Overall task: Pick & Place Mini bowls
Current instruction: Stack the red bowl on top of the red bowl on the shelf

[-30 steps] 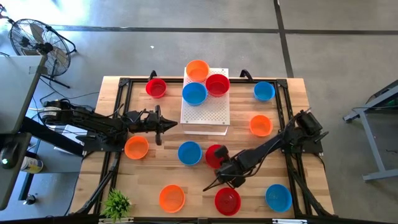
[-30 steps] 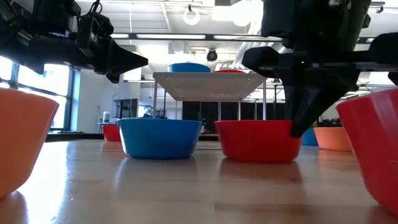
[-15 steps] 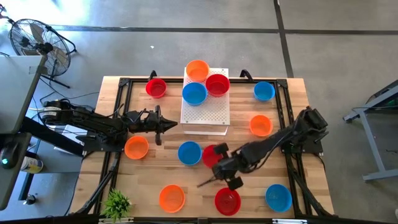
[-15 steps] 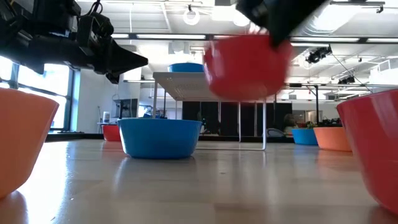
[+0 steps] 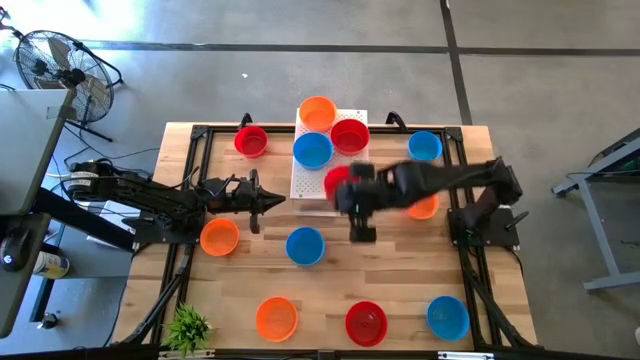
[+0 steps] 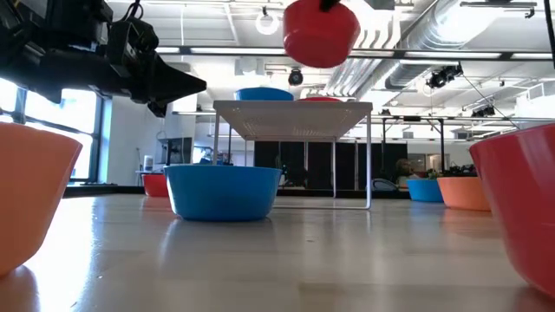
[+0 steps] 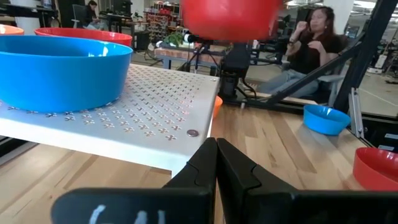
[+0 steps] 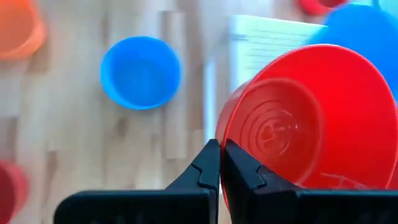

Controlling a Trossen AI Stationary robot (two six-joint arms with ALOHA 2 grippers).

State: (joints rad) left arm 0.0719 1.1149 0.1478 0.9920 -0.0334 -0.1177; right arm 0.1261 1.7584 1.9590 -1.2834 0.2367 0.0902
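Observation:
My right gripper (image 5: 350, 196) is shut on a red mini bowl (image 5: 337, 181) and holds it in the air over the near edge of the white perforated board (image 5: 345, 172). In the low view this bowl (image 6: 321, 33) hangs high above the board (image 6: 295, 108). An orange bowl (image 5: 317, 112), a red bowl (image 5: 350, 135) and a blue bowl (image 5: 312, 150) stand on the board. My left gripper (image 5: 275, 201) is shut and empty, hovering left of the board. My right gripper pinches the red bowl's rim (image 8: 219, 138) between its two fingers. The fingers come from above. The bowl is lifted clear of the table and board, tilted, with its open side toward the wrist camera.
More bowls sit on the table: red (image 5: 251, 140), blue (image 5: 424, 147) and orange (image 5: 424, 208) toward the far and right sides, orange (image 5: 219, 237) and blue (image 5: 305, 246) in the middle, and orange (image 5: 276, 318), red (image 5: 366, 322) and blue (image 5: 448, 317) along the near edge. A small plant (image 5: 188, 327) stands at the near left corner.
My right gripper has risen from the table's middle with the red bowl and swung toward the far edge, over the white board. The bowl, which stood on the table beside the blue one, is now lifted clear and high.

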